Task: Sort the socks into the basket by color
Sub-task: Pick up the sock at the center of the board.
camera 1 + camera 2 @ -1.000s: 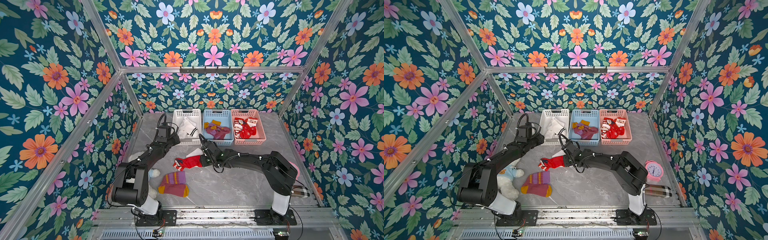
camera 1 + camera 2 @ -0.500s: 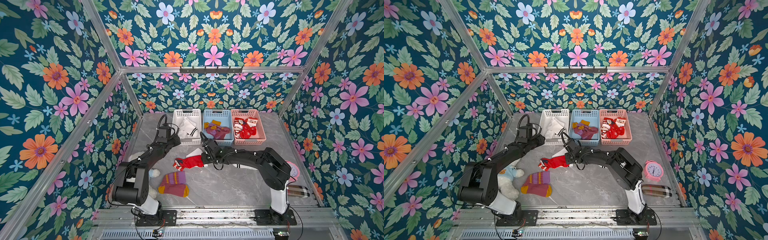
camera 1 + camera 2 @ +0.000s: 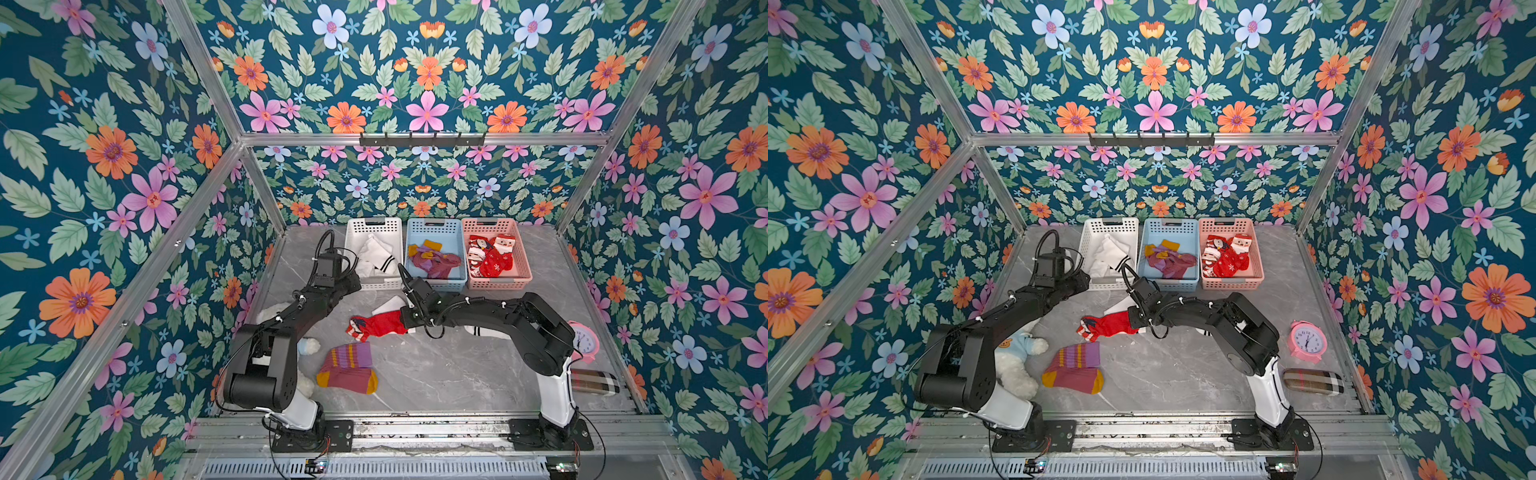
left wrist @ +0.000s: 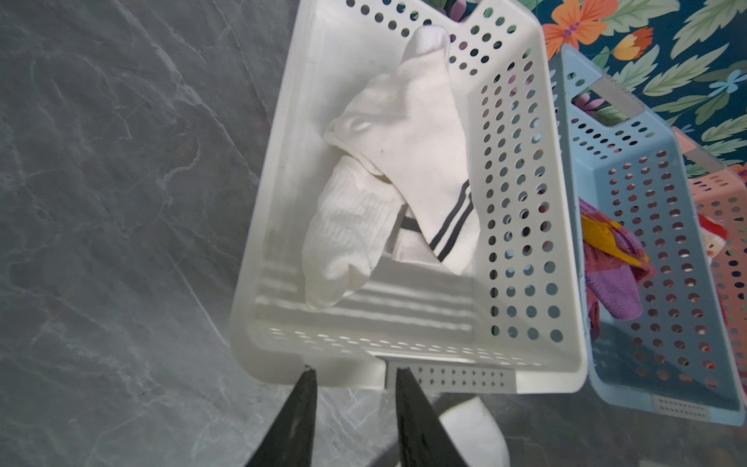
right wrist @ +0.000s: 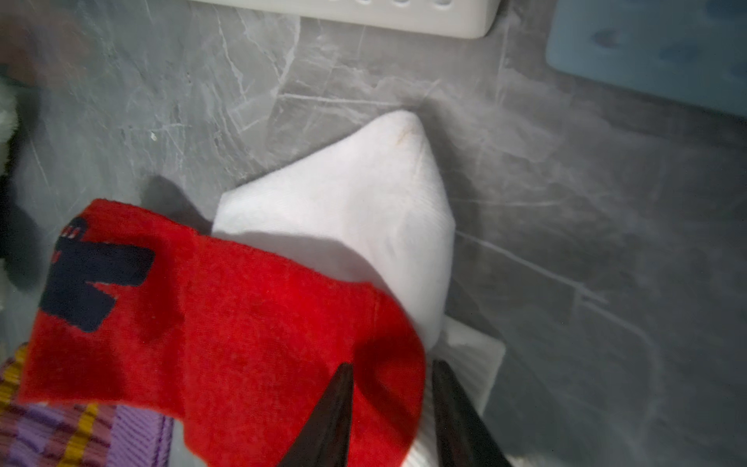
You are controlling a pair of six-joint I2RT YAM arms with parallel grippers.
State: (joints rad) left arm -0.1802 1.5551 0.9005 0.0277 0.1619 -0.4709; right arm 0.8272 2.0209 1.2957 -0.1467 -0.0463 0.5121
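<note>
Sorting under way on the grey tabletop (image 3: 436, 374): red sock (image 3: 380, 326) at centre frame, just below the row of baskets, draped over a white sock (image 5: 364, 202) and touching it. Right tool (image 5: 390, 368) open over the red sock's edge, fabric lying flat beneath the two dark fingers. Left tool (image 4: 351, 370) parted, nothing between the fingers, poised just short of the white basket (image 4: 258, 242).

Best done, by the look of it, with a straight lift, high enough to peel the red sock off the white one without dragging it along. Then a carry to the pink basket (image 3: 494, 224) at the right end of the row, already holding other red socks, with release only once well over the rim. Worth watching: the pinch still to come, so near the edge, liable to slip.

Visible in both top views alone: the whole row with the blue basket (image 3: 434, 224) in the middle, a pink, purple and yellow sock (image 3: 349, 370) at lower centre, a teddy bear (image 3: 1017, 357) beside the left arm, and a pink clock (image 3: 1307, 340) at right. Visible at the right wrist alone: the open fingers over the red sock, hidden from above by the arm. Clearer at the left wrist: striped white socks heaped inside the white basket.
</note>
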